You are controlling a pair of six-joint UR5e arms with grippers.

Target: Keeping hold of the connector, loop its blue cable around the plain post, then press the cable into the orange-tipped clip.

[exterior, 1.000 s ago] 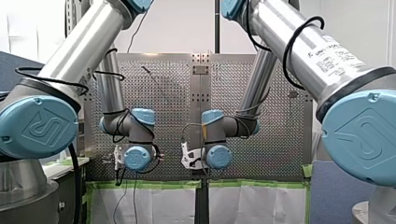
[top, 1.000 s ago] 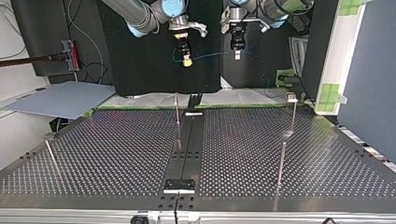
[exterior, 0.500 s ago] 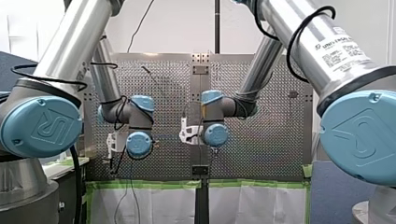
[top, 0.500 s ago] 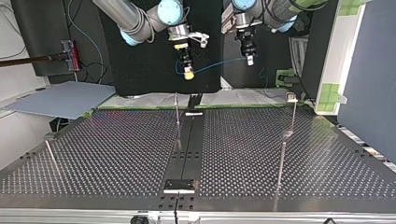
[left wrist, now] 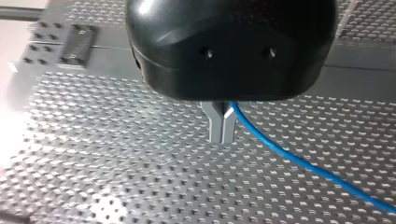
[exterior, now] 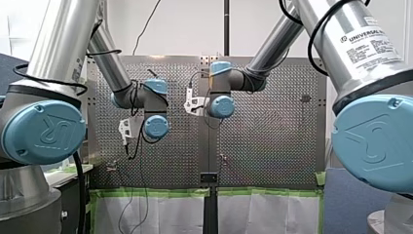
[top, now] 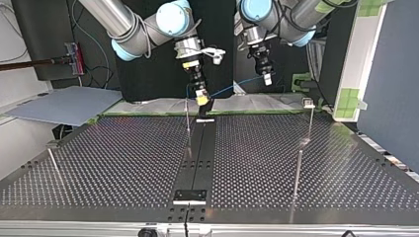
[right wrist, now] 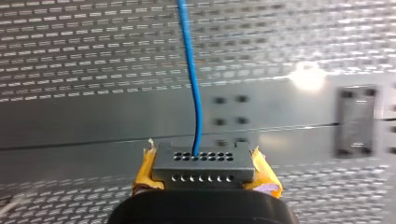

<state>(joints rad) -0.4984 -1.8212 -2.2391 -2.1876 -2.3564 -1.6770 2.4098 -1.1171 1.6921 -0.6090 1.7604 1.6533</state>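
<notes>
In the right wrist view my right gripper (right wrist: pixel 201 179), with yellow pads, is shut on a grey connector (right wrist: pixel 201 163) with rows of small holes. A blue cable (right wrist: pixel 191 70) leaves the connector's face and runs ahead over the perforated table. In the left wrist view my left gripper (left wrist: pixel 221 133) has its metal fingers shut on the blue cable (left wrist: pixel 299 163), which trails off to one side. In the top view my right gripper (top: pixel 201 97) hangs over the table's far edge beside a thin post (top: pixel 188 121). My left gripper (top: pixel 268 79) is higher, and the cable (top: pixel 232 88) spans the two.
A black strip (top: pixel 200 148) runs down the table's middle to a bracket (top: pixel 189 196). Further posts stand at the top view's right (top: pixel 310 118) (top: pixel 298 173) and left (top: pixel 53 163). A grey board (top: pixel 64 103) lies beyond the table at the left.
Both arms have come down and forward towards the table's far edge in the top view. The right gripper with the connector has dropped furthest. Both grips are unchanged.
</notes>
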